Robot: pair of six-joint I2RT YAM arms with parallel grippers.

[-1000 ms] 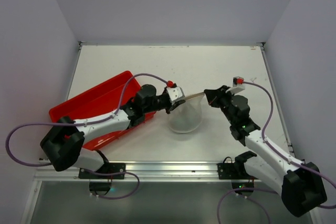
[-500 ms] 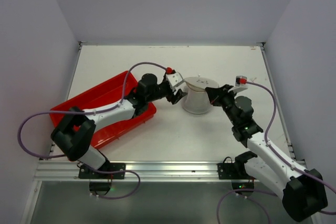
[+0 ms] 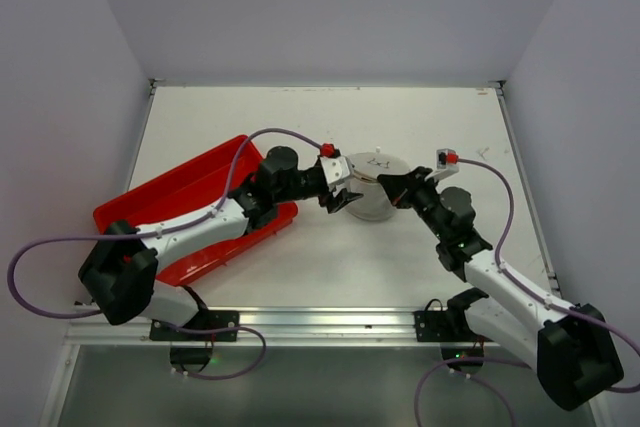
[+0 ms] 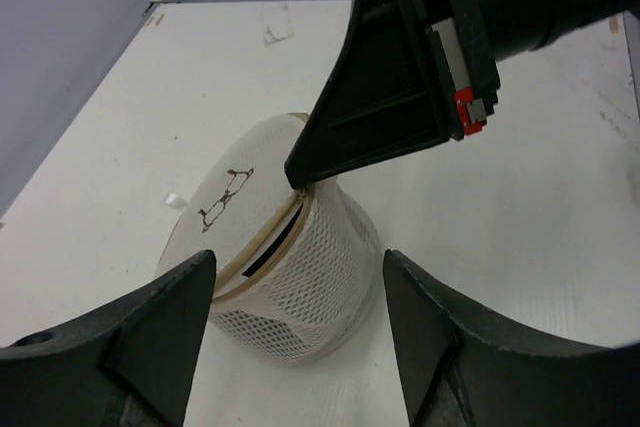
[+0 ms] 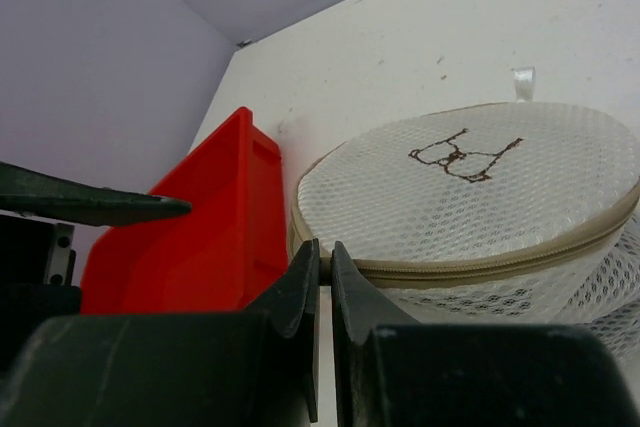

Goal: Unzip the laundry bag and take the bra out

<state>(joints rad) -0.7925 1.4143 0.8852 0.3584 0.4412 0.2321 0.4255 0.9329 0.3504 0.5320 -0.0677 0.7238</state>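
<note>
Since half a second ago the left gripper (image 3: 346, 197) has stayed close to the bag (image 3: 371, 209), on its left. The right gripper (image 3: 392, 185) has shifted left, over the bag's near right edge. The bag itself has barely moved. A second ago it hung stretched between both grippers, nearer the arm bases.

Bag: held up over the bench (image 3: 300, 127) by the right gripper, mid-bench, right of the tray (image 3: 170, 202) and clear of it. The lid (image 5: 470, 182) is uppermost and slightly tilted, with a brown stitched motif (image 4: 226, 201) on top. The zipper (image 5: 470, 269) runs round the rim. In the left wrist view a short dark slit shows under the lid edge, so the zipper is partly open at that point. Contents cannot be made out through the mesh.

Left gripper: wide open, one finger to either side of the bag, about level with its rim. No contact seen; it holds nothing.

Right gripper: closed to a thin slit. The tips meet the rim at the zipper line, at the end of the dark slit, and pinch the bag there. The pull tab itself is hidden by the fingers (image 5: 300, 282).

Tray: red, lies on the bench beneath the left arm; its inside is largely hidden
</note>
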